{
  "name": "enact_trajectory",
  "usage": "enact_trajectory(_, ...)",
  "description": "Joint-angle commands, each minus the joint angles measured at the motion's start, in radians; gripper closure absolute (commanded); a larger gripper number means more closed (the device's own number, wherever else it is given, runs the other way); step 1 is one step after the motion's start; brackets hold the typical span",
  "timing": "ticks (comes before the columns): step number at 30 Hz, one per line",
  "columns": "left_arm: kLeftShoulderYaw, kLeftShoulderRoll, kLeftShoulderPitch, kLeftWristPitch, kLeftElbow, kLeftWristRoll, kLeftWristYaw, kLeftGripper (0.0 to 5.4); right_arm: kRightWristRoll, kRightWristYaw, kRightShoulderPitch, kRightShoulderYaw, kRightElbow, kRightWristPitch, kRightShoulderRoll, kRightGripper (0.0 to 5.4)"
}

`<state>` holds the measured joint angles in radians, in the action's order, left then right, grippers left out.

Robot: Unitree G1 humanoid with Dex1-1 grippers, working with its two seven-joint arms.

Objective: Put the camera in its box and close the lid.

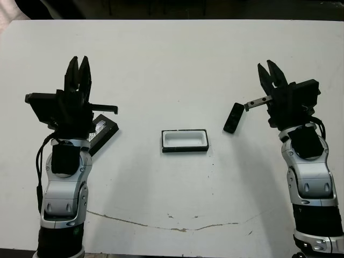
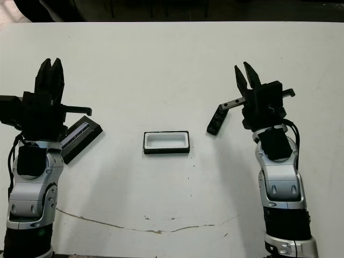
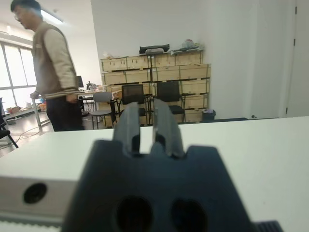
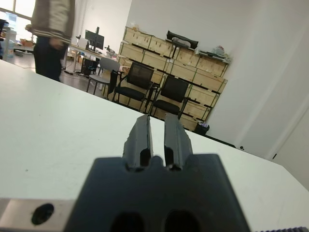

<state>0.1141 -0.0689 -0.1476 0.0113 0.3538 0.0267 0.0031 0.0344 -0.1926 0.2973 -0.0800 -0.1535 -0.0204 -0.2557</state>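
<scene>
The box [image 1: 184, 150], a shallow black tray with a white lining, sits open at the table's centre. To its right the slim black camera [image 1: 233, 117] lies at a slant on the table. The black lid [image 1: 105, 129] with silvery print lies left of the box, partly hidden behind my left arm. Raised above the lid, my left gripper [image 1: 79, 63] points away from me, open and holding nothing. My right gripper [image 1: 267, 67] hovers just right of the camera, also open and empty. Both wrist views show each gripper's own fingers [image 3: 166, 125] over bare table.
A thin dark crack [image 1: 177, 228] runs across the white table near its front edge. Beyond the far edge a person [image 3: 53, 72] stands near office chairs [image 4: 137, 82] and shelves of wooden crates.
</scene>
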Motion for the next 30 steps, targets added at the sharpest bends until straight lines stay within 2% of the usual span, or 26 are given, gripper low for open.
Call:
enact_trajectory(1,0.013,-0.010,0.038,0.006,-0.006,0.009,-0.007,5.38,-0.005,-0.008,-0.012,-0.003,0.000,-0.012,-0.015,5.40)
enact_trajectory(8,0.003,-0.010,0.030,0.025,-0.018,0.007,-0.008,5.38,-0.002,-0.014,0.013,0.004,0.065,0.014,-0.015,5.40)
enact_trajectory(12,0.002,-0.005,0.030,0.034,-0.016,0.013,-0.005,5.38,0.018,-0.026,0.023,0.007,0.073,0.016,-0.042,5.40)
enact_trajectory(15,0.004,-0.004,0.032,0.039,-0.007,0.011,0.001,5.38,0.066,-0.050,0.071,0.021,0.086,0.007,-0.103,5.40)
enact_trajectory(18,-0.001,-0.011,0.035,0.032,0.001,-0.002,-0.002,5.38,0.097,-0.136,0.187,0.050,0.155,-0.015,-0.196,5.40)
enact_trajectory(21,-0.009,-0.014,0.037,0.033,0.011,-0.013,-0.004,5.38,0.139,-0.228,0.336,0.108,0.321,0.039,-0.273,5.40)
enact_trajectory(23,-0.015,-0.014,0.039,0.040,0.019,-0.017,-0.004,5.38,0.161,-0.284,0.440,0.149,0.465,0.091,-0.298,5.40)
enact_trajectory(30,-0.017,-0.014,0.053,0.053,0.049,-0.035,0.002,5.38,0.225,-0.450,0.708,0.284,0.927,0.179,-0.271,5.40)
